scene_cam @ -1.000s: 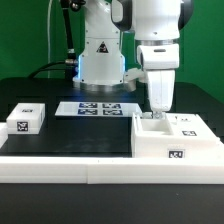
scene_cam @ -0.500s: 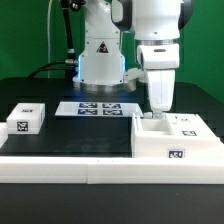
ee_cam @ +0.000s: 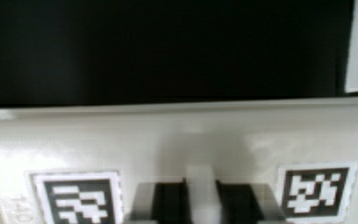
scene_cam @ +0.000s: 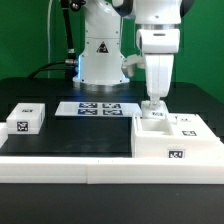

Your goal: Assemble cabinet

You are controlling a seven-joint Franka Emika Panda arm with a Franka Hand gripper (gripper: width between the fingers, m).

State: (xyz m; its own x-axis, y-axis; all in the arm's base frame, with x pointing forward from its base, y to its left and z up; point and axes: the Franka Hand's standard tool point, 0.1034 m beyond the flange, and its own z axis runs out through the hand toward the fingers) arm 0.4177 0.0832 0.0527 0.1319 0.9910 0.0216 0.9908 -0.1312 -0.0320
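The cabinet (scene_cam: 176, 141) is a large white box with marker tags at the exterior view's right, against the white front rail. My gripper (scene_cam: 153, 106) hangs just above the cabinet's back left corner, by a notch in its top. In the wrist view the cabinet's white top (ee_cam: 176, 140) fills the lower half, with two tags beside my gripper (ee_cam: 202, 205). The two dark fingers (ee_cam: 171, 205) stand close together with a thin light strip between them. A small white block shows held between them.
A small white tagged block (scene_cam: 25, 120) lies at the exterior view's left. The marker board (scene_cam: 95, 108) lies flat at the back middle before the robot's base (scene_cam: 100, 60). A white rail (scene_cam: 80, 165) runs along the front of the black table.
My gripper has risen from down in the cabinet's notch to just above its top. The cabinet and the other pieces have not moved.
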